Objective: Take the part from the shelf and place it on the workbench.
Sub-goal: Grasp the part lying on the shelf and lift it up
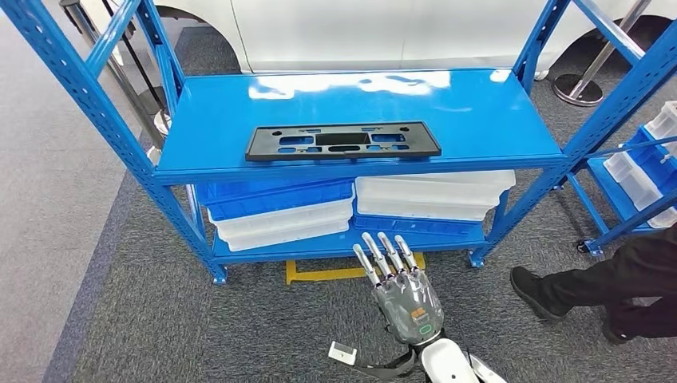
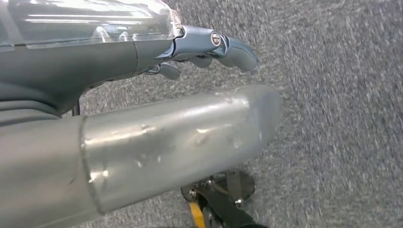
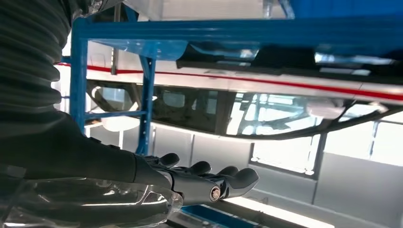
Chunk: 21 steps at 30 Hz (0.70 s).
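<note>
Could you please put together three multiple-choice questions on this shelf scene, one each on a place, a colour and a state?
1. Where does the black part lie?
A. on the top shelf
B. on the carpet
C. in a blue bin

2. What colour is the shelf frame?
A. red
B. blue
C. grey

3. What state is the right hand in?
A. gripping the black part
B. holding a bin
C. open, holding nothing

Answers:
1 A: the black part lies flat on the top shelf, near its front edge.
2 B: the shelf frame is blue.
3 C: the right hand hangs over the carpet before the shelf, its fingers straight and apart.
</note>
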Available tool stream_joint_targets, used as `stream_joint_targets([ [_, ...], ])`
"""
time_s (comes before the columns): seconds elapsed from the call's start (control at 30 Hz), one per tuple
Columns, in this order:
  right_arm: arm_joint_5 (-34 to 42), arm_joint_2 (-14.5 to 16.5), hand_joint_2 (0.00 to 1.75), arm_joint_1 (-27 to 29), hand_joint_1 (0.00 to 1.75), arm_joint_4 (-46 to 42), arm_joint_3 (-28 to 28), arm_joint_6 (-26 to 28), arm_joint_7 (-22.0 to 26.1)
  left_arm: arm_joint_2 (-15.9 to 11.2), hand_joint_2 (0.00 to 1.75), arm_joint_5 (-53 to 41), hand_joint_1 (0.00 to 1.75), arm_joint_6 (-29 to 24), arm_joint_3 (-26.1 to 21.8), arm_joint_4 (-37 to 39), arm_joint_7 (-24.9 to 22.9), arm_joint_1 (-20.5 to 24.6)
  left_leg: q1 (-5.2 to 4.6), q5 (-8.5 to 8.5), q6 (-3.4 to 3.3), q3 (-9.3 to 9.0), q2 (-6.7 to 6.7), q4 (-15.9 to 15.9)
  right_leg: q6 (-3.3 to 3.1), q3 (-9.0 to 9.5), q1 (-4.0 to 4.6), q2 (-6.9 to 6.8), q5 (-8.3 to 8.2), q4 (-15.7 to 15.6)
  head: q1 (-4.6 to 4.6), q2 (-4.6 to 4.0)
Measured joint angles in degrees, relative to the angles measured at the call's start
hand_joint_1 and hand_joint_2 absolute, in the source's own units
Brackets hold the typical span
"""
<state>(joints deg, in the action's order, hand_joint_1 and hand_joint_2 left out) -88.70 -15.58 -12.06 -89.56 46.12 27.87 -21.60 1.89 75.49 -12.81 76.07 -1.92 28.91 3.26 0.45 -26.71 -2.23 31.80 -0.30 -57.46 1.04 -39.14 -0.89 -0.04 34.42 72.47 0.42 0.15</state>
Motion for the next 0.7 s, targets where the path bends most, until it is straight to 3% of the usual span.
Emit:
stream_joint_targets([
  [0.03,0.0,-0.02,1.75,-0.05,0.0,0.72,0.33,-0.52,1.05,-0.05,0.0,0.05,0.0,0.38,0.13,0.0,-0.01,-0.01,-0.09,-0.04,-0.06,-0.01,-0.05,-0.03,0.0,-1.08,0.0,0.0,0.34,2.14,0.0,0.0],
  [0.07,0.0,0.14,1.75,-0.05,0.0,1.58,0.52,-0.99,2.5,-0.11,0.0,0.15,0.0,0.89,0.27,0.0,-0.01,0.01,-0.18,-0.1,-0.11,-0.05,-0.13,-0.07,-0.09,-1.21,0.01,0.0,-0.45,2.21,0.0,0.0],
  [0.13,0.04,0.89,1.75,-0.07,0.0,3.26,0.49,-1.68,6.09,-0.22,0.0,0.51,0.0,1.89,0.59,0.0,0.04,0.08,-0.35,-0.39,-0.09,-0.33,-0.29,-0.12,-0.67,1.58,0.14,0.0,-4.48,-3.89,0.0,0.0],
  [0.2,0.39,2.37,1.75,0.05,0.0,4.32,-0.36,-2.34,10.23,-0.34,0.0,0.94,0.0,2.55,0.96,0.0,0.14,0.17,-0.59,-0.8,0.25,-0.53,-0.31,-0.22,-1.44,4.96,0.48,-0.02,-6.97,-10.96,0.0,0.0],
  [0.27,1.66,4.37,1.75,0.57,0.0,4.77,-1.93,-3.18,14.09,-0.52,0.0,1.35,0.0,2.82,1.39,0.0,0.27,0.23,-0.68,-1.07,0.82,-0.57,-0.22,-0.23,-1.83,5.97,0.82,-0.01,-6.84,-13.24,0.0,0.0],
  [0.37,4.11,6.88,1.75,1.23,0.0,4.86,-4.13,-4.47,17.07,-0.91,0.0,1.89,0.0,2.86,2.03,0.0,0.42,0.32,-0.7,-1.61,1.71,-0.79,-0.11,-0.47,-2.29,6.59,0.47,0.04,-6.81,-13.96,-0.02,0.0],
  [0.43,5.12,7.98,1.75,1.23,0.0,4.72,-5.07,-5.14,17.78,-1.22,0.0,1.97,0.0,2.85,2.37,0.0,0.47,0.4,-0.52,-3.49,2.32,0.95,-0.04,-4.42,-2.73,7.45,0.1,-0.05,-6.69,-14.47,-0.08,0.0],
  [0.5,5.88,8.89,1.75,1.33,0.0,4.58,-5.91,-5.76,18.12,-1.4,0.0,2.02,0.0,2.84,2.67,0.0,0.48,0.4,-0.09,-6.17,2.86,5.2,0.0,-12.04,-3.02,8.08,0.06,-0.13,-6.2,-14.59,-0.1,0.0],
  [0.53,6.21,9.26,1.75,1.42,0.0,4.54,-6.32,-6.0,18.23,-1.49,0.0,2.05,0.0,2.84,2.84,0.0,0.46,0.36,0.09,-6.71,3.06,7.28,0.0,-15.11,-3.02,8.4,0.06,-0.11,-5.88,-14.57,-0.1,0.0],
  [0.57,6.55,9.56,1.75,1.5,0.0,4.53,-6.68,-6.16,18.36,-1.6,0.0,2.08,0.0,2.84,2.96,0.0,0.44,0.29,0.22,-6.08,3.21,8.52,0.01,-16.3,-2.96,8.83,0.04,-0.07,-5.5,-14.55,-0.1,0.0],
  [0.6,6.85,9.84,1.75,1.54,0.0,4.49,-7.01,-6.3,18.49,-1.73,0.0,2.1,0.0,2.84,3.09,0.0,0.41,0.25,0.34,-4.29,3.3,8.69,0.02,-15.27,-2.82,9.39,-0.02,-0.02,-5.05,-14.52,-0.11,0.0],
  [0.67,7.23,10.27,1.75,1.55,0.0,4.37,-7.58,-6.37,18.66,-2.0,0.0,2.13,0.0,2.84,3.27,0.0,0.36,0.2,0.52,0.68,3.42,6.5,0.12,-8.55,-2.3,10.73,-0.18,0.04,-3.93,-14.49,-0.1,0.0],
  [0.7,7.3,10.48,1.75,1.5,0.0,4.28,-7.82,-6.39,18.69,-2.09,0.0,2.14,0.0,2.84,3.36,0.0,0.32,0.22,0.43,2.1,3.36,5.06,0.17,-5.14,-1.91,11.19,-0.15,0.08,-3.38,-14.42,-0.1,0.0],
])
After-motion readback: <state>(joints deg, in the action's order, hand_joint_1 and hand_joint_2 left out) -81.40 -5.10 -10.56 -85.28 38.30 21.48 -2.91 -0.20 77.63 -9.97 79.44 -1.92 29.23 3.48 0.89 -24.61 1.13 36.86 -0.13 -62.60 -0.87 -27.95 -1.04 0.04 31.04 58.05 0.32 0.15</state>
